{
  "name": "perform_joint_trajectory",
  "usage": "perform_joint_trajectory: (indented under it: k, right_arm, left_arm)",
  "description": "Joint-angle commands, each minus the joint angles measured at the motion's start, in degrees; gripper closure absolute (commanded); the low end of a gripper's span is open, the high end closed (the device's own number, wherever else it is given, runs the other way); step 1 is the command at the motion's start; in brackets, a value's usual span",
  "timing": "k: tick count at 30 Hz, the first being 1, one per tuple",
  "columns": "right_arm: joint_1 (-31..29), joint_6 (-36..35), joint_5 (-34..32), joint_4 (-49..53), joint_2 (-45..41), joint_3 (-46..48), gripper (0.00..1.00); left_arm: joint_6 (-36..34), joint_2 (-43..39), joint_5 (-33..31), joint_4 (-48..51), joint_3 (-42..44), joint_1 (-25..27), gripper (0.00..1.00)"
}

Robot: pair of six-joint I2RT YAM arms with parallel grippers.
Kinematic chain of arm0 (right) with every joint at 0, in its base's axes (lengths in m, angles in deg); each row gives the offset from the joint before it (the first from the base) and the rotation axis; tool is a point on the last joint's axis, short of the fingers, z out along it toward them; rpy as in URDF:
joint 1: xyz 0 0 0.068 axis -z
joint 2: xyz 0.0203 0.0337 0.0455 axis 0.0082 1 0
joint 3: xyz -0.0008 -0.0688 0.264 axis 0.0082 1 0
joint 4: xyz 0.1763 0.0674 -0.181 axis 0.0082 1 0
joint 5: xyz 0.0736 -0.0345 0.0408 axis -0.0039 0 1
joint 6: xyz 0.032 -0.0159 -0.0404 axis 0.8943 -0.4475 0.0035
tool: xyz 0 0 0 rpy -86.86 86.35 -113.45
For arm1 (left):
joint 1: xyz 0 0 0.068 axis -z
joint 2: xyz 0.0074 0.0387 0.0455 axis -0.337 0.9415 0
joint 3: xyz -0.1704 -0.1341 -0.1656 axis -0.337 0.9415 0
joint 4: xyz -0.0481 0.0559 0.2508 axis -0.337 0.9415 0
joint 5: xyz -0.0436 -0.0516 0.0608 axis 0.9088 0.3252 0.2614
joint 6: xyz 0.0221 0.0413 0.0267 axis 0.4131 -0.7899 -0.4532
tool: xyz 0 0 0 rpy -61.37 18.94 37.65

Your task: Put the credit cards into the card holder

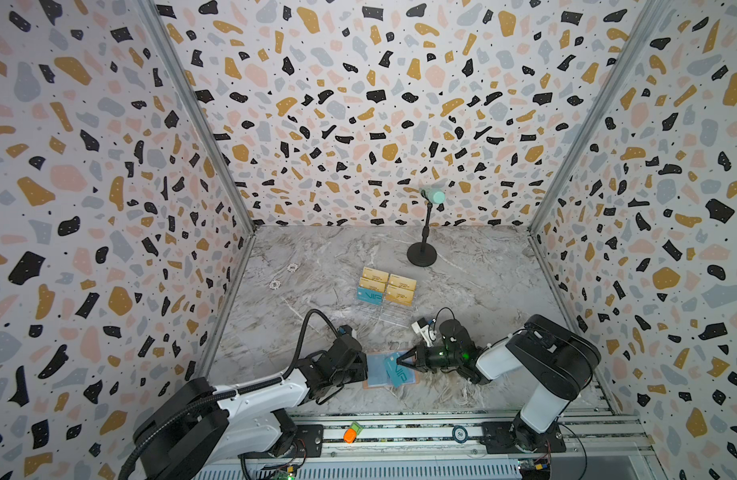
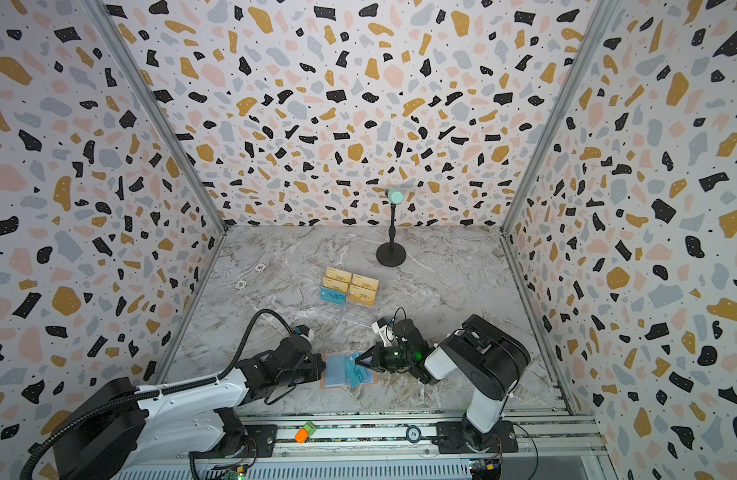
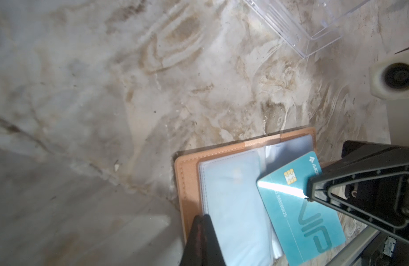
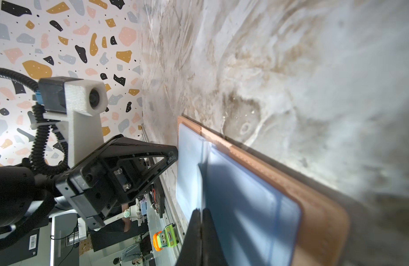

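Open tan card holder [image 3: 187, 179], clear sleeves [image 3: 231, 198]; far acrylic rack [image 1: 383, 318] holds gold cards [image 1: 401, 284].
R gripper [image 3: 308, 198] pinches teal VIP card [image 3: 298, 218]; L gripper [image 3: 204, 218] jaws pressed together.

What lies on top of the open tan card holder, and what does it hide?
A teal VIP card, pinched by the right gripper, sits slanted over the card holder's clear sleeves. The left gripper touches a sleeve edge. The sleeve part under the card is hidden.
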Motion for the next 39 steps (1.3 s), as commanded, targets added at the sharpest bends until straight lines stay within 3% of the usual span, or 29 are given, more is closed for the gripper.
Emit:
perform_joint_trajectory:
  k: [1, 28, 39]
  right_arm:
    - [-0.3, -0.7, -1.8, 1.2, -2.4, 0.5, 1.0]
    - [-1.4, -4.8, -4.5, 9.6, -3.7, -2.4, 1.0]
    - [-2.0, -3.8, -4.1, 7.6, -2.3, -3.1, 1.0]
  left_arm:
    - [0.3, -0.4, 0.1, -0.7, 0.9, 0.2, 0.97]
    - [0.4, -0.1, 0.3, -0.9, 0.4, 0.3, 0.96]
    - [0.6, 0.0, 0.3, -1.5, 0.7, 0.2, 0.96]
